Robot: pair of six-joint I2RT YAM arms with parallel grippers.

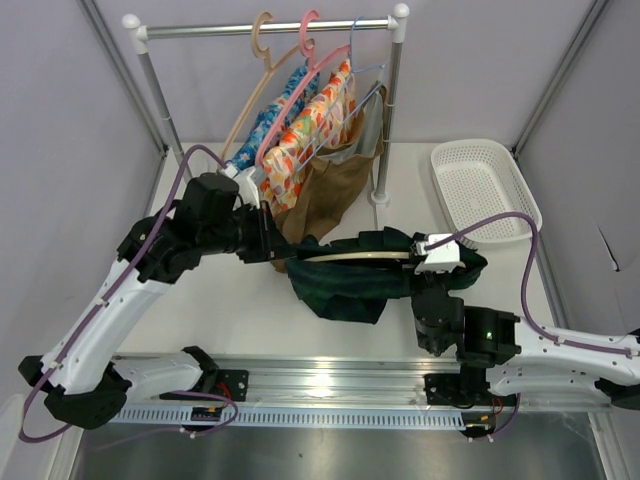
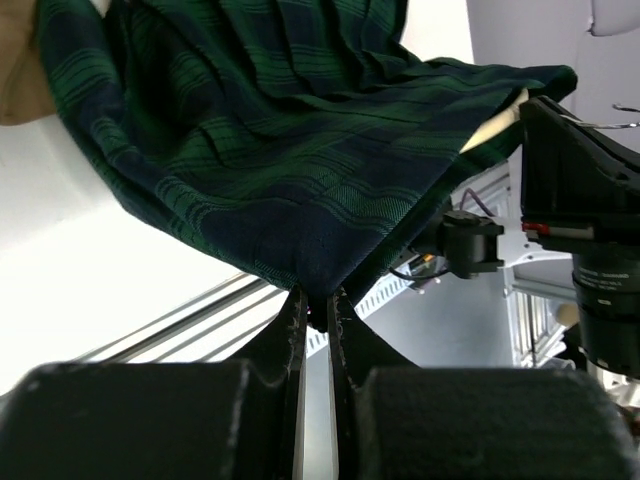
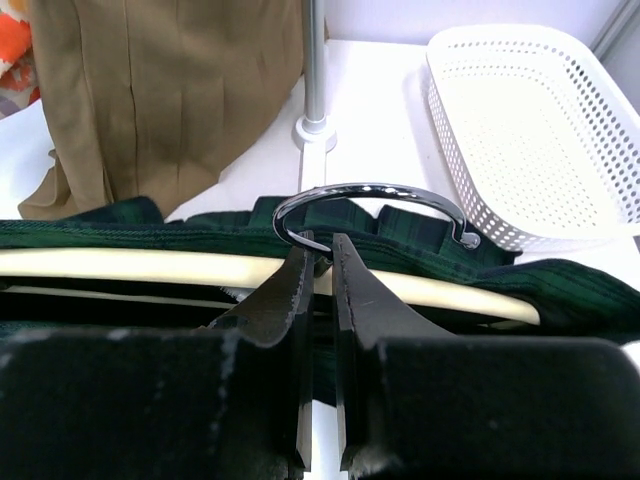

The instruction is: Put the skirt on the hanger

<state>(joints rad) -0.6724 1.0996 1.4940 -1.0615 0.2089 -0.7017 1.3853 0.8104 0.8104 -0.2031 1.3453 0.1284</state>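
This is a robotics lab booth, by the look of it: pale wall panels (image 1: 60, 110) close in a white surface (image 1: 230, 300). The left arm (image 1: 110, 300) and right arm (image 1: 570, 350) sit bolted to an aluminium rail (image 1: 330, 372) along its near edge.

My top external view looks down over the table (image 1: 230, 300) from above and behind the arm bases. Wrist cameras sit close behind the left end effector (image 2: 318, 305) and right end effector (image 3: 322, 260), facing forward. All three share the skirt (image 1: 350, 290) and, I think, the hanger (image 1: 350, 257).
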